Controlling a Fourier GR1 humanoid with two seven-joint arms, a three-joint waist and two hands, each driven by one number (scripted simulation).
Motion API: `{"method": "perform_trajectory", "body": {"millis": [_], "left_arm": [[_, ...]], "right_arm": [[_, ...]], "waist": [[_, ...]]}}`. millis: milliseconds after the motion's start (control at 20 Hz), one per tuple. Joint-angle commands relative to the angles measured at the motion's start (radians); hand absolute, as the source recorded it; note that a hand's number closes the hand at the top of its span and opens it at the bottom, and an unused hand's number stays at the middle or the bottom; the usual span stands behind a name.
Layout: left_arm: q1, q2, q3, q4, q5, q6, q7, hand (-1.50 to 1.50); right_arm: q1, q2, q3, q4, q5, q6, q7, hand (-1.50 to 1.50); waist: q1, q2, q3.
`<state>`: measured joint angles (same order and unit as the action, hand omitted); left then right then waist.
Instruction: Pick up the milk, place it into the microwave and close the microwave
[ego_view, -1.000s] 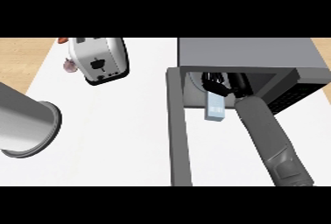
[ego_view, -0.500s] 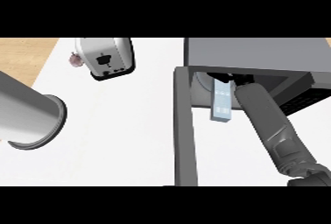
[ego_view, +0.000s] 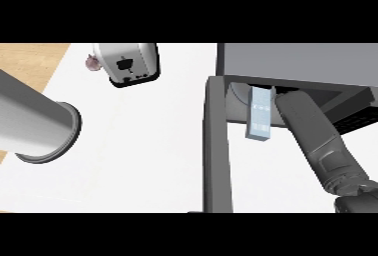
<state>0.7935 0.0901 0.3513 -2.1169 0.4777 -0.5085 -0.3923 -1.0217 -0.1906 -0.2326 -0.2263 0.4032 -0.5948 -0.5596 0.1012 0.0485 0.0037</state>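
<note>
Head view, looking down on a white counter (ego_view: 148, 150). At the far right side, a grey microwave (ego_view: 295, 62) with its door (ego_view: 218, 150) swung wide open, seen edge-on as a long dark bar running toward the near edge. In the microwave's open mouth, the milk (ego_view: 259, 114), a pale blue-white carton, far end inside, near end sticking out past the opening. Just right of the milk, touching or almost touching it, the right forearm (ego_view: 321, 140), reaching up from the lower right corner into the microwave. Right hand hidden inside the dark opening, so cannot tell if fingers are apart or wrapped on the milk. At the left side, only a big grey tube standing on the counter; no left hand showing. Near the far edge, a silver toaster (ego_view: 127, 64), well apart from the microwave.
</note>
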Motion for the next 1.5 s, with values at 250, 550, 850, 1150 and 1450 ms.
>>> {"method": "perform_trajectory", "body": {"millis": [250, 550, 850, 1150, 1450], "left_arm": [[-0.065, 0.016, -0.031, 0.031, -0.053, -0.020, 0.003, -1.50], [-0.083, 0.018, -0.047, 0.023, -0.060, -0.031, 0.011, -1.50], [-0.091, -0.009, -0.084, 0.008, -0.107, -0.032, 0.015, -1.50], [0.003, -0.066, -0.162, -0.036, -0.185, -0.082, -0.015, -1.50], [-0.086, -0.084, -0.257, -0.068, -0.262, -0.024, 0.048, -1.50]], "right_arm": [[-0.032, 0.026, 0.003, 0.083, 0.019, 0.013, -0.024, -1.50], [-0.025, 0.015, -0.031, 0.084, -0.018, 0.132, -0.103, -1.50], [-0.008, 0.020, -0.080, 0.076, -0.072, 0.239, -0.182, -1.50], [0.044, 0.025, -0.107, 0.076, -0.108, 0.354, -0.253, -1.50], [0.124, 0.030, -0.101, 0.046, -0.125, 0.466, -0.313, -1.50]], "waist": [[0.022, 0.006, 0.000], [0.007, 0.000, 0.001], [-0.023, -0.015, 0.000], [-0.041, -0.032, -0.001], [-0.086, -0.044, -0.003]]}}
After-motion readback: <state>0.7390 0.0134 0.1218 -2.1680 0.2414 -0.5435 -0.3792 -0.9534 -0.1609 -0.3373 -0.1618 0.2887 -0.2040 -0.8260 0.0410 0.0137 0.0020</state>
